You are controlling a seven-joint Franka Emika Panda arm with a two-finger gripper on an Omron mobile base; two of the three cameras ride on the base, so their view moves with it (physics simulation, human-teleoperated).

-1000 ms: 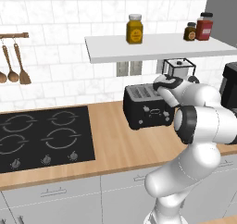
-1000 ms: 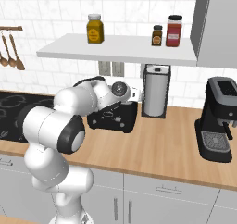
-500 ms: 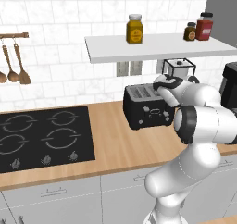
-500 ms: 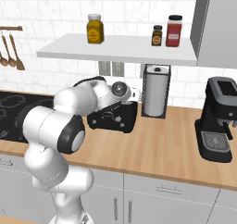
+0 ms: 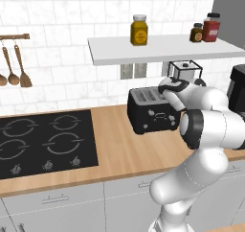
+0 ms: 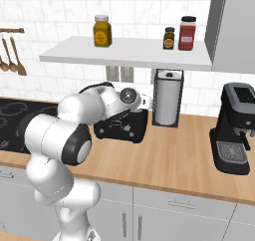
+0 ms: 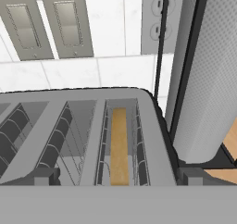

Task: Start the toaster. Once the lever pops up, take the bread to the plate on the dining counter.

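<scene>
A paper-towel holder (image 6: 166, 98) stands near a black coffee machine (image 6: 236, 128); three jars (image 6: 101, 31), possibly condiments, top the shelf (image 6: 129, 53).

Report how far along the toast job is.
Done: the bread sits down in one slot of the toaster. In hand: the gripper hovers open above that slot, holding nothing. Left: whether the lever is pressed can't be told; the bread isn't yet lifted out and carried to the plate.

Your arm is bending forward at the elbow, wrist angling downward, and your gripper (image 7: 113, 179) is holding its fingers (image 7: 46, 176) spread wide.
</scene>
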